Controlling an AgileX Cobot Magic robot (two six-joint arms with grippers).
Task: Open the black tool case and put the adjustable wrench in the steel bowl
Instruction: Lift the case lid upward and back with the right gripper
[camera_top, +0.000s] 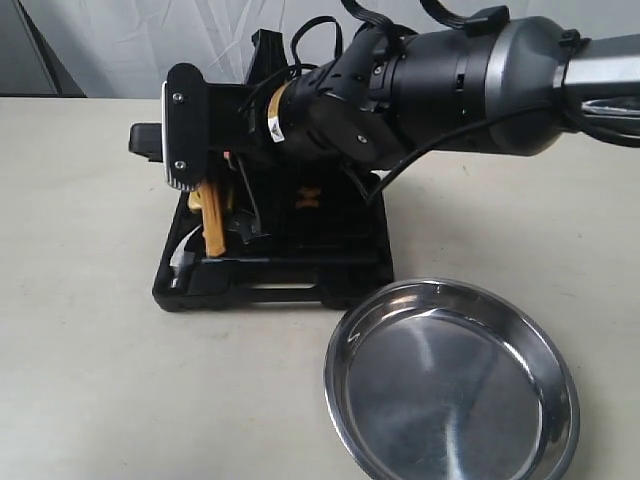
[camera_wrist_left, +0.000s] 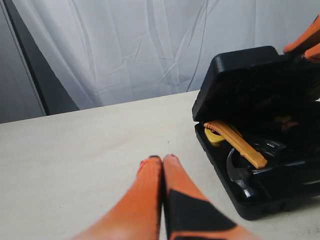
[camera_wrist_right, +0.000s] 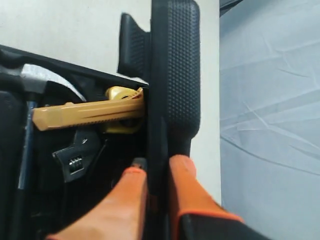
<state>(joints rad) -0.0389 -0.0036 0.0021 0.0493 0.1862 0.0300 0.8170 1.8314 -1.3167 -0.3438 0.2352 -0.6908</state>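
Note:
The black tool case (camera_top: 270, 275) lies open on the table, its lid (camera_wrist_right: 172, 75) raised nearly upright. My right gripper (camera_wrist_right: 157, 167) is shut on the lid's edge, one orange finger (camera_wrist_right: 187, 192) outside and one inside. The adjustable wrench (camera_wrist_right: 75, 157) rests in its recess below a yellow-handled tool (camera_wrist_right: 85, 115); in the left wrist view the wrench (camera_wrist_left: 270, 146) shows beside the hammer (camera_wrist_left: 240, 175). The steel bowl (camera_top: 450, 385) sits empty to the front right of the case. My left gripper (camera_wrist_left: 162, 160) is shut on nothing, well above bare table left of the case.
The right arm (camera_top: 430, 90) stretches across above the case and hides much of the lid in the exterior view. A white curtain (camera_wrist_left: 150, 45) hangs behind the table. The table (camera_top: 80, 330) is bare to the left of the case.

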